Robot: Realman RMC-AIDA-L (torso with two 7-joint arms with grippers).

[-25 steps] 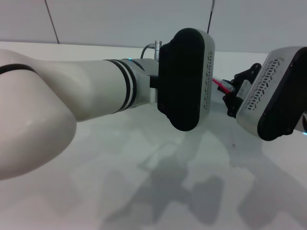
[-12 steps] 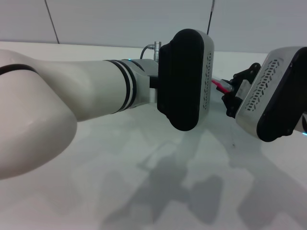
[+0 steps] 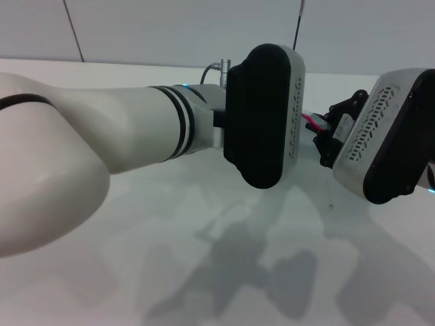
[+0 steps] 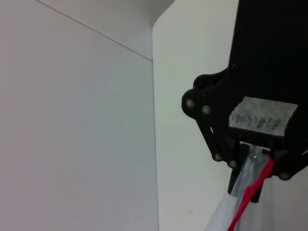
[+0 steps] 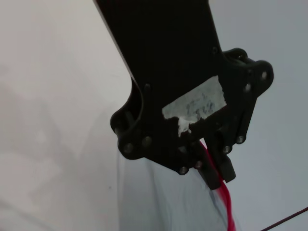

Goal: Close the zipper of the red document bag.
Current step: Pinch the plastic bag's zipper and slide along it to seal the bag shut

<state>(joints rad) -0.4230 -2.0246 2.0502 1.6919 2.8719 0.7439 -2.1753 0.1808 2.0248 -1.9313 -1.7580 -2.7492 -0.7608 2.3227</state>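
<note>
bag: the red document bag (image 5: 168,202), a flat pouch of translucent pale blue-grey plastic, hangs in the air between the two arms, above the white bench (image 3: 224,272); the head view shows almost none of it.
zipper: the zipper (image 5: 222,199), a thin bright red strip along one edge of the pouch, runs straight out from between black fingers in both wrist views; in the head view a short piece (image 3: 312,121) shows between the arms. slider not visible.
left pincer: the left pincer (image 5: 211,166), black, is closed on the bag's red edge.
right pincer: the right pincer (image 4: 257,161), black, is closed on the bag's red-edged end, facing the left one.
arms: the bulky white left arm (image 3: 102,146) fills the head view's left; the right wrist housing (image 3: 384,146) is just beside it.
</note>
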